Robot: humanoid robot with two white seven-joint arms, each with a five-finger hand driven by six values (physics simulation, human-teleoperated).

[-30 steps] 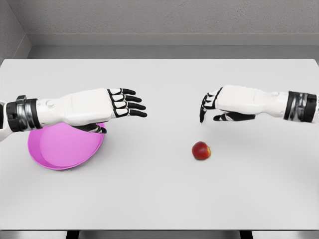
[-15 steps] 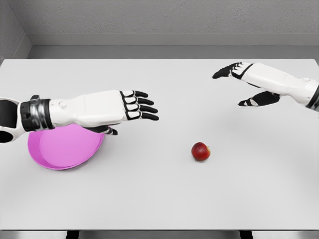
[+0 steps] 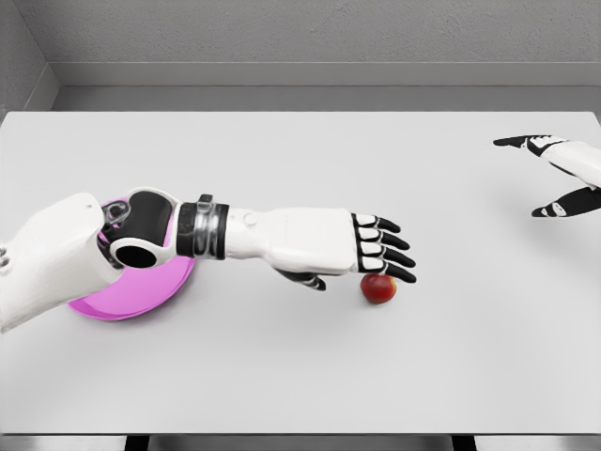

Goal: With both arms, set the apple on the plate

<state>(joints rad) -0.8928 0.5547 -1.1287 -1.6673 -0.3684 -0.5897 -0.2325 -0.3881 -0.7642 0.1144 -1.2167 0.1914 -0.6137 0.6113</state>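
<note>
Left arm now stretched far across the table, reaching from lower left toward centre-right. A second ago sat over the plate; half a second ago only partway out. Left hand now directly over and just behind the apple, fingers extended flat and spread, thumb tucked beneath the palm. Nothing grasped yet; fingertips overhang the apple's top, contact not certain from this angle.

Right hand pulled well away to the far right edge, partly out of frame. Earlier hovered near and above the apple; since retreated outward and back. Fingers released, open, holding nothing.

Apple unmoved through all three views: resting on the table right of centre, well apart from the plate.

Pink plate at left on the table, now largely hidden by the left forearm and elbow. Position looks unchanged.

Reading: roles swapped. Right hand given up its approach, left hand taken over the reach. Grasp phase just beginning, transport not started. Next move likely needs the left palm lowered and fingers curled round the apple. Risk: flat fingers pressing down on a round fruit could roll it away rather than capture it.
</note>
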